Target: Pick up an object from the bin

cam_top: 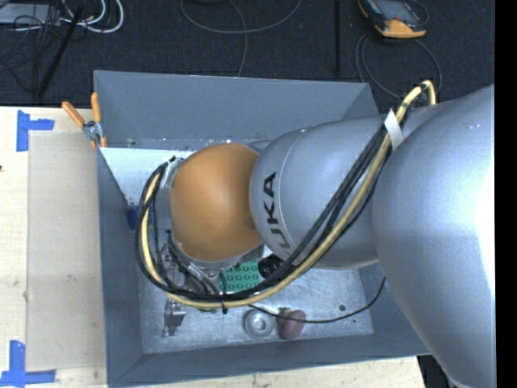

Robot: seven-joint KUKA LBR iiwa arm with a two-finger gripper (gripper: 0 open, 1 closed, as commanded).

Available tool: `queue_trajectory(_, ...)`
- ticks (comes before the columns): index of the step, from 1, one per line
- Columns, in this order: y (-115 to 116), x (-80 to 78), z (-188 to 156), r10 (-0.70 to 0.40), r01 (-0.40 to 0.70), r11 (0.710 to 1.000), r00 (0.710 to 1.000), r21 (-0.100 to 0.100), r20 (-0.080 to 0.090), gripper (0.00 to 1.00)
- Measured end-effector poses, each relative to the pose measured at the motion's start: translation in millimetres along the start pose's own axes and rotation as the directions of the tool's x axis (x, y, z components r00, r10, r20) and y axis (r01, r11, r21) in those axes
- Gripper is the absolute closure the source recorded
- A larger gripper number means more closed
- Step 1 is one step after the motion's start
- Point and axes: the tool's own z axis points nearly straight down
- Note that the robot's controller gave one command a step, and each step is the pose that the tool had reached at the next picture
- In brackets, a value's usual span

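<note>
The silver arm (388, 208) is reaching in from the right, its wrist bending downward under the rounded orange cover (212, 200); black and yellow cables (148, 237) are looping round that cover, and the gripper (176, 304) is hanging below it, largely hidden

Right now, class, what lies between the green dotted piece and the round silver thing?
In the camera view, the arm's yellow-and-black cables cross between the green piece and the silver thing.
</note>
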Motion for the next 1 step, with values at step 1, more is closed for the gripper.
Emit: queue_trajectory(1,-83.9,14.3,81.4,-0.279,0.279,0.960,0.960,-0.002,0.024,0.00)
